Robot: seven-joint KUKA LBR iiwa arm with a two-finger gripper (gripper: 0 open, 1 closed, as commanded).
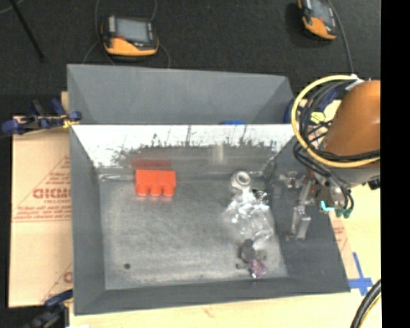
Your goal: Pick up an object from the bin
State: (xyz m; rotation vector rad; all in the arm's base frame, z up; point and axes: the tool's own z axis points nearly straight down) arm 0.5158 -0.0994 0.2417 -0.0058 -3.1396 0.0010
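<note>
The arm comes in from the right, its rounded orange cover [357, 118] and looped cables hanging above the right rim of the grey metal bin [179, 96]. Below them the claw [300, 221] sits over the bin's right sloping wall, just short of the flat floor. Whether it is spread or pressed together cannot be told from this angle, and nothing is seen pinched in it. The thing nearest to it is a crumpled piece of clear plastic [247, 218], which lies on the right part of the floor, just left of the claw and apart from it. On the far side of the plastic, touching or almost touching it, stands a small round pale thing with a dark centre [241, 179], close to the foot of the far wall. On the near side of the plastic lies a small dark thing with a purple patch [254, 262], close to the near right corner of the floor. Together these three form a loose line running from far to near along the right side, all of them left of the claw. Well apart from them, in the far left part of the floor, sits a red-orange block [154, 182] with three rounded lobes along its near edge, with bare floor all around it. A tiny dark speck [127, 266] marks the near left corner. Outside the bin, beyond the far wall, two orange-and-black handheld devices [130, 35] [318, 16] lie on the dark ground with cords leading away.
</note>
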